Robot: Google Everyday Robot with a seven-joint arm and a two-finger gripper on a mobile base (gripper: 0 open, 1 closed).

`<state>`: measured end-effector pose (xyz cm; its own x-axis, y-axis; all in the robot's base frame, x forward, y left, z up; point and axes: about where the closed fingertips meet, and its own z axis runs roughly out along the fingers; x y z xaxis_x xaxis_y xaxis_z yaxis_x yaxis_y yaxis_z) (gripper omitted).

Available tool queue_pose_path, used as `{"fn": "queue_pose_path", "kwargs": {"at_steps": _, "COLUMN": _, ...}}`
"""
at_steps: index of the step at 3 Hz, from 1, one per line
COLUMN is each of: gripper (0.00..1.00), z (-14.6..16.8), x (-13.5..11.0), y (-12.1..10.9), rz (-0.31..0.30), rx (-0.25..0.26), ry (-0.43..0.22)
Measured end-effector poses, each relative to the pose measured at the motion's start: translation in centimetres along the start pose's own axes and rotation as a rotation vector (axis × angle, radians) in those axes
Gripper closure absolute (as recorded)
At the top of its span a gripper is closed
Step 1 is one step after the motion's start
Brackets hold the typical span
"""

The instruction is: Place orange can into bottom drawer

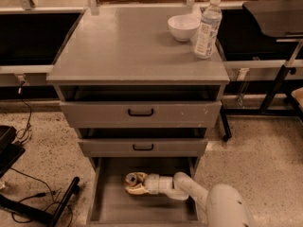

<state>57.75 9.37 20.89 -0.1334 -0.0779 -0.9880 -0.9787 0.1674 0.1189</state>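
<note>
The orange can [131, 178] is inside the open bottom drawer [113, 207], low over its grey floor, with its silver top facing the camera. My gripper [134, 183] reaches into the drawer from the right on a white arm [189, 190]. Its tan fingers [136, 190] are closed around the can. The drawer is pulled out below the two shallower drawers with black handles [140, 112].
On the cabinet top [123, 46] stand a white bowl [183, 27] and a clear plastic bottle [207, 28]. Black cables and a stand leg [52, 207] lie on the floor at the left. A dark table leg [277, 86] is at the right.
</note>
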Motion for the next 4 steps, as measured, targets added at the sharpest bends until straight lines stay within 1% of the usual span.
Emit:
{"fn": "queue_pose_path", "kwargs": {"at_steps": 1, "gripper": 0.81, "z": -0.18, "x": 0.03, "y": -0.50, "rz": -0.005, "rx": 0.009, "ry": 0.003}}
{"fn": "queue_pose_path", "kwargs": {"at_steps": 4, "gripper": 0.11, "z": -0.17, "x": 0.03, "y": -0.49, "rz": -0.005, "rx": 0.008, "ry": 0.002}}
